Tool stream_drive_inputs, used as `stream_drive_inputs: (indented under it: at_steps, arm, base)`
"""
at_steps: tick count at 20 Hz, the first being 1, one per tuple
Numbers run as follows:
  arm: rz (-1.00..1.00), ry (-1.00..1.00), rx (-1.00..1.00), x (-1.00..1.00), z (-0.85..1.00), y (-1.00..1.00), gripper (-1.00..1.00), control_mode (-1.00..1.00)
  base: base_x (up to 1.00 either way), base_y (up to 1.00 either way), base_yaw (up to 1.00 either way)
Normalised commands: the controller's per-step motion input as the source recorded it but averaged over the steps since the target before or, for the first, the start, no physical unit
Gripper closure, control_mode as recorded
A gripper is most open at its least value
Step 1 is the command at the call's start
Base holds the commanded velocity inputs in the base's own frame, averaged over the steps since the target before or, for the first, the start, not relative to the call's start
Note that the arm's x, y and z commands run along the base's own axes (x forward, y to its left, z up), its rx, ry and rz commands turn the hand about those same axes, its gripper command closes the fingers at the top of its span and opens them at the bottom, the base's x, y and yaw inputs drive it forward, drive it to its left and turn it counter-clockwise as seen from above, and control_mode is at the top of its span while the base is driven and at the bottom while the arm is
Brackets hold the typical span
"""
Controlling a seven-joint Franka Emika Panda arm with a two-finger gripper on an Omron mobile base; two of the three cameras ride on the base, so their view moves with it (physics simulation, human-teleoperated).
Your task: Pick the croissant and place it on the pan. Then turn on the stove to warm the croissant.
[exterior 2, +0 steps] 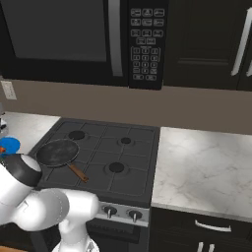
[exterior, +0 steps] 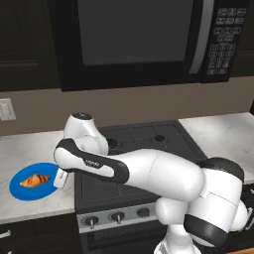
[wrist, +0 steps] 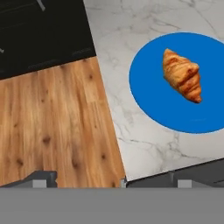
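1. Nearest the left base camera is the white arm (exterior: 163, 173), which sweeps from the lower right across the stove (exterior: 144, 149) towards the counter (exterior: 30, 144) on the left.
2. The gripper (exterior: 60, 177) hangs at the stove's left edge, just beside the blue plate (exterior: 22, 191); its jaws stand wide apart and hold nothing (in the hand view the two dark fingertips (wrist: 43, 178) sit far apart at the bottom, touching nothing).
3. The croissant (exterior: 35, 180) lies on the blue plate, on the counter left of the stove. In the left base view its long axis runs roughly left to right, with one tip towards the gripper.
4. The hand view gives what the base views lack: the croissant's (wrist: 182, 75) ridged segments, its long axis slanting from upper left to lower right in that picture, lying a little off the plate's (wrist: 153, 96) middle. It also shows the marble counter's (wrist: 131, 131) edge and the wooden floor (wrist: 52, 127) below.
5. The right base view shows the pan (exterior 2: 57, 151), hidden behind the arm in the left one: it sits on the stove's (exterior 2: 123, 157) front left burner, its brown handle pointing towards the front right.
6. In that same view a sliver of the plate (exterior 2: 9, 145) shows at the left edge, well apart from the pan.
7. Silver knobs (exterior 2: 109, 211) line the stove front; a black microwave (exterior: 139, 39) hangs above.
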Motion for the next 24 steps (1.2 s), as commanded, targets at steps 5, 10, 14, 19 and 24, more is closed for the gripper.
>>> stream_drive_inputs:
  at_steps: [5,10,14,19,24]
  arm:
    - [0.01,-0.04,-0.01,0.15,-0.3,0.24,-1.0,-1.0]
    - [-0.01,-0.07,-0.03,0.21,-0.17,0.02,-1.0,-1.0]
    - [-0.02,-0.02,-0.05,0.18,-0.02,0.0,-1.0,-1.0]
    - [0.0,-0.01,-0.01,0.01,0.0,0.08,-1.0,-1.0]
    - [0.0,-0.03,0.0,0.01,-0.05,0.01,-1.0,-1.0]
  base:
    - [0.0,0.0,0.0]
    - [0.0,0.0,0.0]
    - [0.0,0.0,0.0]
    - [0.0,0.0,0.0]
    - [0.0,0.0,0.0]
